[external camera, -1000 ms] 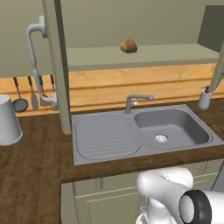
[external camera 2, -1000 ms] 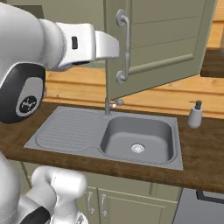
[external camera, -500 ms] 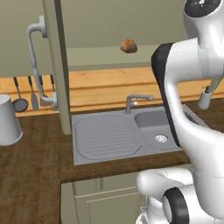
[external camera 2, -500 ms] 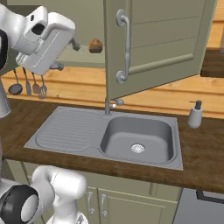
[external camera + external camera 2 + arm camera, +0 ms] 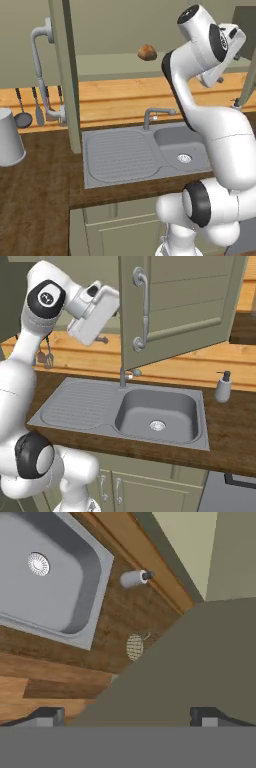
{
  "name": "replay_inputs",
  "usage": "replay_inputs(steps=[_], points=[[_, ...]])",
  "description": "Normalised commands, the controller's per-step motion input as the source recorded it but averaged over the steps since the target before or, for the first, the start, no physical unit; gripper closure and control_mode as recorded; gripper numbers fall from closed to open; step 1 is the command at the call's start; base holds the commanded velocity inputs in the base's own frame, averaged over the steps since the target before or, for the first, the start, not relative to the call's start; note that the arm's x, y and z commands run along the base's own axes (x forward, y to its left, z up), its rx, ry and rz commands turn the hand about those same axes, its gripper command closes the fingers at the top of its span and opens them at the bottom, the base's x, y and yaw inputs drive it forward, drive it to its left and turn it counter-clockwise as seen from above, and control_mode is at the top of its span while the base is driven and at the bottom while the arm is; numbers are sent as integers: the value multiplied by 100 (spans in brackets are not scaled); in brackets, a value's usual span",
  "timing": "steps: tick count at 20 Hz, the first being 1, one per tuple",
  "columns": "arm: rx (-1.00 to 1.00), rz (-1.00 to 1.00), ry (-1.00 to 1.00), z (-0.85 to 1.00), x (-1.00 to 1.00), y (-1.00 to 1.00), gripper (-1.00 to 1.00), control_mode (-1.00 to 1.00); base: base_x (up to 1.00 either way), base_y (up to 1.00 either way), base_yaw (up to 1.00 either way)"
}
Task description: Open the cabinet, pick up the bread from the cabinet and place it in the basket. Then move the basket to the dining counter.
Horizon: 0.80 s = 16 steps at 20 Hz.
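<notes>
The cabinet stands open, its olive door (image 5: 190, 301) with the curved grey handle (image 5: 142, 311) swung out over the sink. The bread (image 5: 146, 52), a small brown lump, lies on the cabinet's shelf (image 5: 115, 65). My raised hand (image 5: 224, 50) hangs to the right of the bread, apart from it. In the hand view my gripper (image 5: 127, 717) is open with nothing between its fingertips (image 5: 47, 716), and it looks down past the door's bottom edge. The wire basket (image 5: 134, 647) sits on the worktop right of the sink, partly hidden by that door. The dining counter is out of view.
A grey sink (image 5: 150, 150) with a tap (image 5: 150, 117) is set in the dark wood worktop (image 5: 230, 431). A soap dispenser (image 5: 223, 387) stands at its right. A white jug (image 5: 9, 137) and hanging utensils (image 5: 37, 105) are at the left, beside the other open door's edge (image 5: 67, 80).
The arm has swung up from beside the door handle to stand tall right of the bread. The gripper stays open, and the bread and the door have not moved.
</notes>
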Motion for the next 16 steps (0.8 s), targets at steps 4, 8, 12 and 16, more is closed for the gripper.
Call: replay_inputs(steps=[4,8,12,16], points=[[-1,-2,29,-26,79,-94,-100,-100,0,0,0],[-9,-8,28,5,27,-100,-100,-100,0,0,0],[-3,-16,12,5,0,-100,-100,-100,0,0,0],[0,-8,0,-8,0,-100,-100,-100,0,0,0]])
